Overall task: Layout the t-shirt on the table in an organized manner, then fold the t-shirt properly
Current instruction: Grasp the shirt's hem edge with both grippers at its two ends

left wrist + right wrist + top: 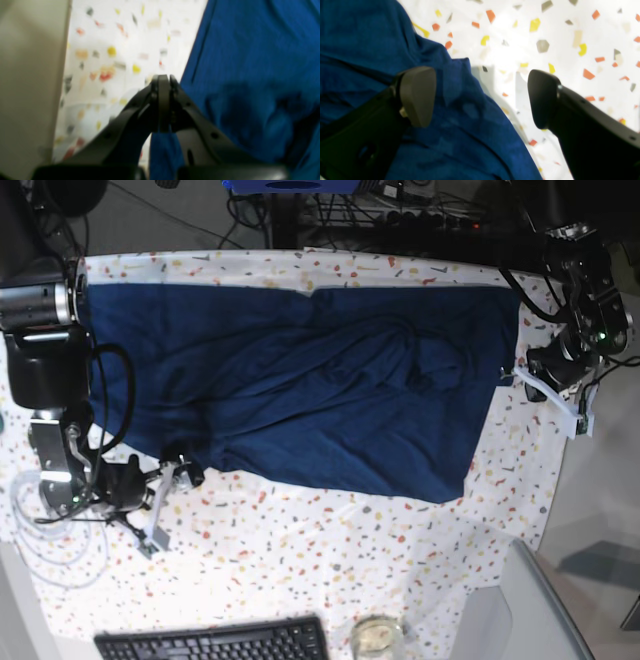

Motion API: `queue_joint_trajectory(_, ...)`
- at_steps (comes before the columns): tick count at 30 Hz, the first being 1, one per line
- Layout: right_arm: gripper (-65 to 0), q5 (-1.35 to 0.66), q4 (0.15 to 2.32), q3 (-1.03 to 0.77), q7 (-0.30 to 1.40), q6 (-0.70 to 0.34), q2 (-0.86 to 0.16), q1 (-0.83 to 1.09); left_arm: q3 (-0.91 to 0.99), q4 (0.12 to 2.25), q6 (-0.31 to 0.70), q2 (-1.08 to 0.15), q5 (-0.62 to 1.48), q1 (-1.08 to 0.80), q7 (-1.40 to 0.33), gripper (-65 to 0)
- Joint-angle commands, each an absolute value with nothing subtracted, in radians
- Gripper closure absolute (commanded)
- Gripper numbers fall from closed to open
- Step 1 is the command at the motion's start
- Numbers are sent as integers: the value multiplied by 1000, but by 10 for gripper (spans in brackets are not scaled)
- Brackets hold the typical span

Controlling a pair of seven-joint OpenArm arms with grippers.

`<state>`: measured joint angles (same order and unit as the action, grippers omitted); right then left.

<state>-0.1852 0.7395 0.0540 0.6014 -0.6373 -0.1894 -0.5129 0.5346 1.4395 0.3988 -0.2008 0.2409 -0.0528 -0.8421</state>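
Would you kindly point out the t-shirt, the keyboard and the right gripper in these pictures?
t-shirt [330, 395]: base view, middle of the spread cloth.
keyboard [215, 643]: base view, middle of the keys.
right gripper [481, 97]: right wrist view, gap midway between the open fingertips.

Shirt spread across the desk's far half, keyboard at the near edge, what looks like a glass just right of it.
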Motion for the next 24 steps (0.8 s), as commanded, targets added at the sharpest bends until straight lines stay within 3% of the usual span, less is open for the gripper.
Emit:
queue_joint_trajectory(1,-543,-194,720,51,576,-642,-185,-549,533,1423,406,-232,257,-16,-825,0)
queue_joint_trajectory(5,-543,-194,564,51,521,-642,-180,-591,492,1386,406,-268,255,33,-825,0)
queue_joint_trajectory(11,-516,-194,512,51,483,-642,-179,-590,424,1336,406,-302,255,90,-823,0)
queue_joint_trajectory(13,-428,-194,515,51,483,-642,-179,-582,415,1288,406,-303,255,124,-823,0)
queue_joint_trajectory(17,-54,-194,521,44,487,-644,-180,-578,383,1182,401,-308,254,228,-820,0)
queue_joint_trajectory(18,0,-194,521,44,487,-644,-180,-578,377,1158,401,-308,254,254,-820,0)
queue_joint_trajectory(19,0,-194,521,45,489,-644,-180,-578,369,1129,401,-308,254,282,-811,-54)
queue_joint_trajectory(21,-42,-194,521,44,495,-644,-180,-576,344,1056,401,-308,254,332,-769,-250)
queue_joint_trajectory(24,-6,-194,522,44,507,-644,-180,-576,283,934,401,-315,254,401,-687,-523)
